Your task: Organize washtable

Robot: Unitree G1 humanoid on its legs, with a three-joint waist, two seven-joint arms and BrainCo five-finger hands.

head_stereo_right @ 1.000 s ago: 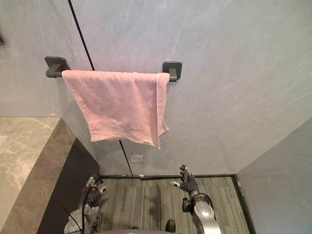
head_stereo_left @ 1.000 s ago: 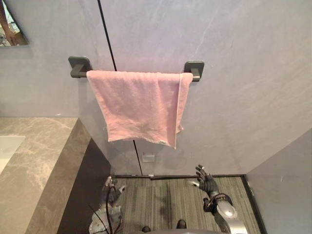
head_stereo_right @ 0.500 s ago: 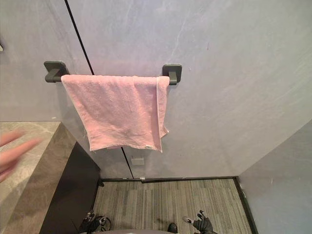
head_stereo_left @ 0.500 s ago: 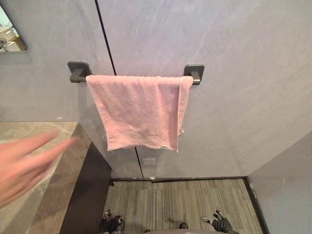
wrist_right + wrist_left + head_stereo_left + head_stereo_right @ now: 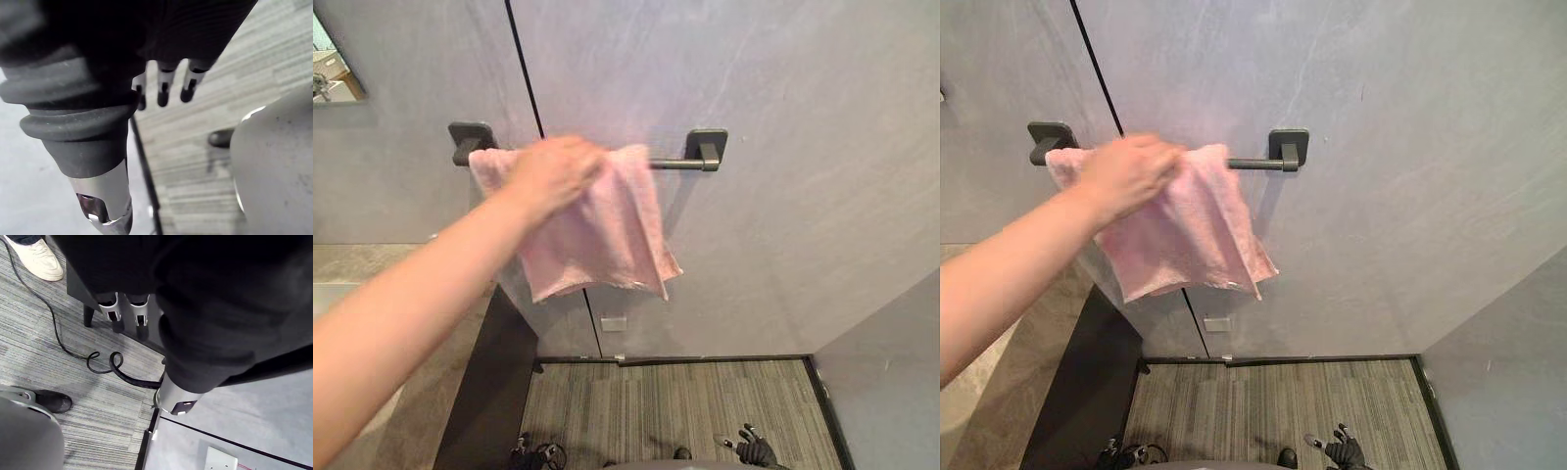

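marble surface [image 5: 362, 262] at left | person's hand [image 5: 548, 174] clamped on pink towel [image 5: 607, 235], bunching it toward the left end of the towel bar [image 5: 671, 164], probably to re-drape it | left hand [image 5: 111, 313] hanging low, fingers loose, holding nothing | right hand [image 5: 164, 88] likewise slack and empty, near carpeted floor [image 5: 685, 401]

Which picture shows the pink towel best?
The left eye view: the pink towel hangs left of the middle, over the rail, with a person's hand gripping its top. The right eye view shows nearly the same. The wrist views face the floor.
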